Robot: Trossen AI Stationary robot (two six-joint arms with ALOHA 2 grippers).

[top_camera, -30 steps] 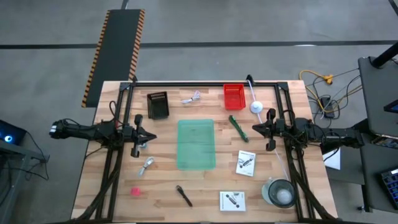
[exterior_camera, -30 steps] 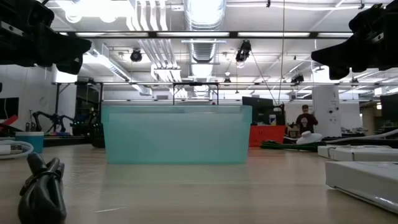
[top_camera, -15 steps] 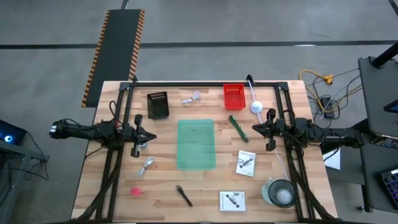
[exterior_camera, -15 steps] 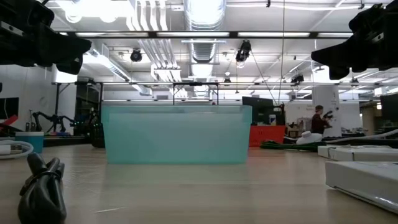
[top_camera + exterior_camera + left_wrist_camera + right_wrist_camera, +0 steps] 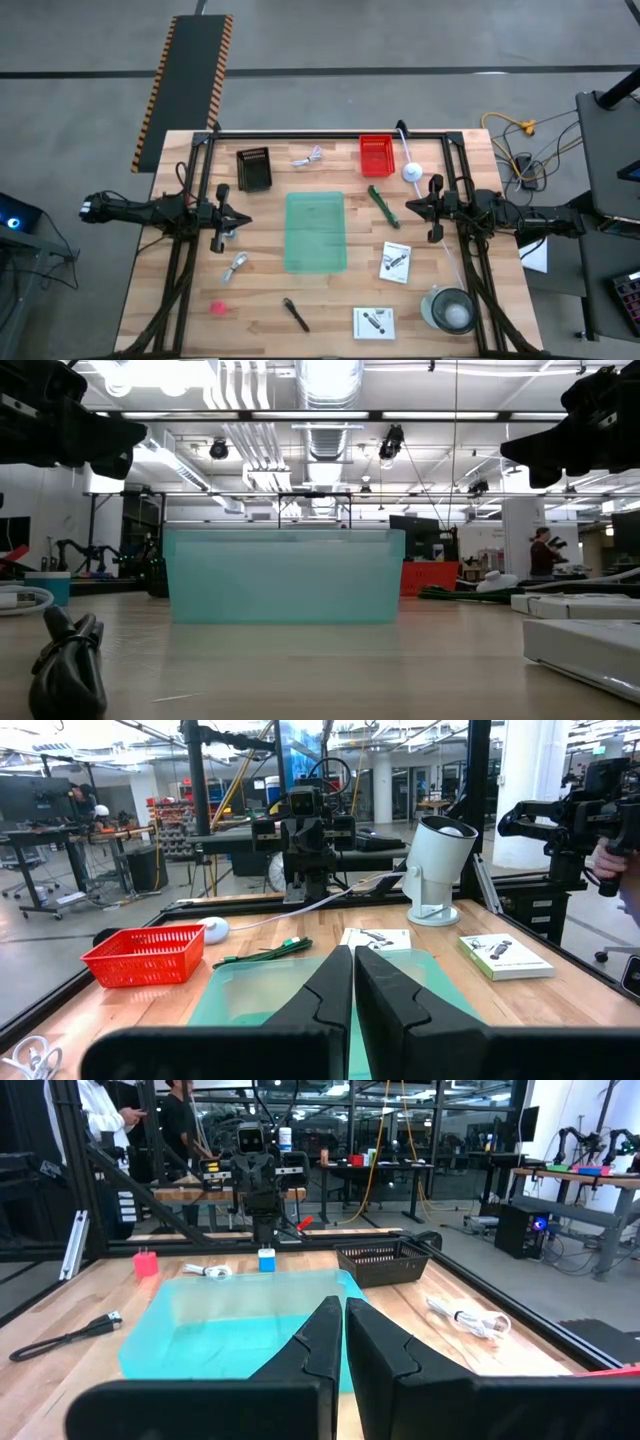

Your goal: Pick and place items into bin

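Observation:
A translucent teal bin (image 5: pixel 315 232) stands at the table's middle. The items lie around it: a bundled green cable (image 5: pixel 382 206), two white printed packets (image 5: pixel 396 262) (image 5: pixel 373 323), a bundled black cable, a pink blob (image 5: pixel 218 308) and white coiled cables (image 5: pixel 307 157) (image 5: pixel 236 266). My left gripper (image 5: pixel 249 219) hovers shut above the table, left of the bin, pointing level toward it. My right gripper (image 5: pixel 407 208) hovers shut to the bin's right, facing it. In the wrist views both grippers (image 5: pixel 352 985) (image 5: pixel 343 1335) show joined fingers with nothing between them.
A black basket (image 5: pixel 254 168) and a red basket (image 5: pixel 377 154) stand at the far side. A white lamp-like stand (image 5: pixel 412 172) is near the right arm, at the near right corner. Dark frame rails run along the table's edges.
Both arms have kept still. In the low view, a person far behind the table has walked toward the right.

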